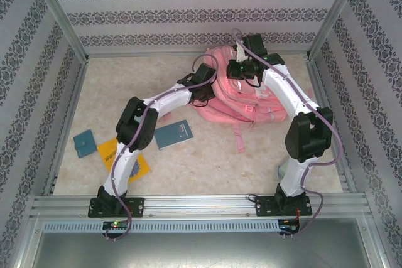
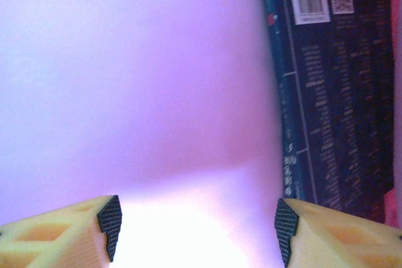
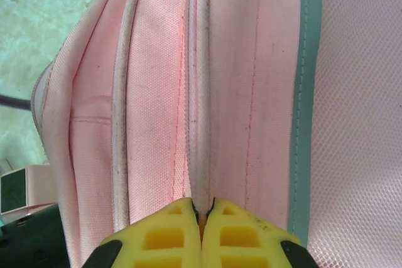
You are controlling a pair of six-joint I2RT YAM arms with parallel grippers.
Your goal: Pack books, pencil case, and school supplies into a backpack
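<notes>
**Pink backpack at the back of the bench, three books lying loose**

The bench [image 1: 251, 161] is showing a pale, marbled beige top. Walls [image 1: 201, 4] papered in grey-and-white patterned stripes are closing it in on three sides, and metal rails [image 1: 201, 204] are running along the near edge.

Two arms are reaching over it. The left arm [image 1: 163, 101] and the right arm [image 1: 295, 98] are both bending toward the one backpack [image 1: 242, 101], which is lying at the far middle of the bench with a strap [image 1: 239, 137] trailing toward the near side.

Four books are showing. Three are lying flat on the bench's left half:
- a small teal book [image 1: 83, 143] farthest left;
- a yellow book [image 1: 139, 166] partly under the left arm;
- a grey-teal book [image 1: 174, 134] nearest the backpack.

The fourth, a navy book [image 2: 339, 105] with white labels, is standing at the right of the left wrist view against glowing pink fabric.

The left fingers [image 2: 196, 221] are standing well apart with nothing between them. The right fingers [image 3: 202, 221] are pressing tight together on a seam of the backpack.

One small pinkish box [image 3: 25, 189] is sitting just beside the backpack.
</notes>
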